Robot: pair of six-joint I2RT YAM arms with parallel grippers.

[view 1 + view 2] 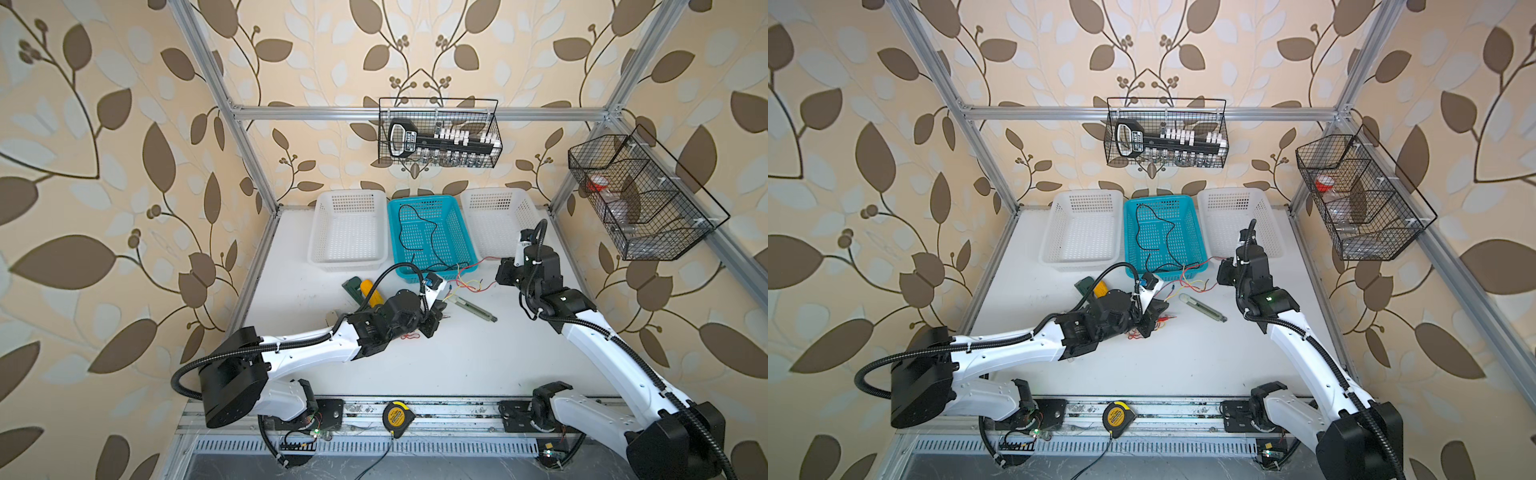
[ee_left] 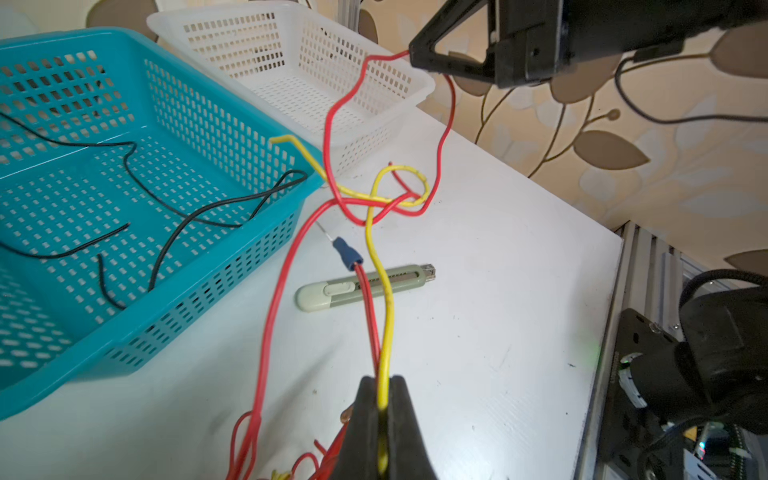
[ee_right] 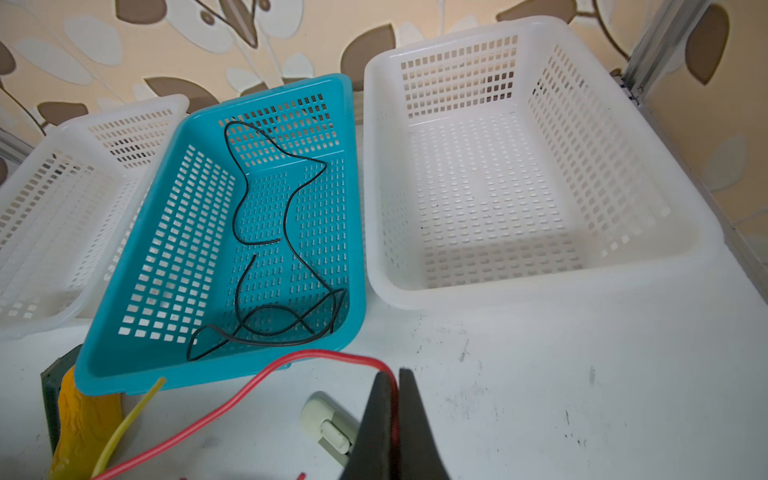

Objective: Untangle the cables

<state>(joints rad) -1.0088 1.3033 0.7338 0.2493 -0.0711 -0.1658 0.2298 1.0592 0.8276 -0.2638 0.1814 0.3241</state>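
Yellow cable [image 2: 390, 316] is pinched tight in my left gripper [image 2: 382, 386], around mid-frame in both top views. Just past it, it knots with the red cable [image 2: 326, 137], which my right gripper [image 3: 394, 378] clamps, right of centre. Farther up, the black cable [image 3: 285, 228] lies in the teal basket [image 3: 137, 361].

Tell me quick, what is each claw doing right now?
Left gripper: closed, pinching the yellow cable.
Right gripper: closed, pinching the red cable.
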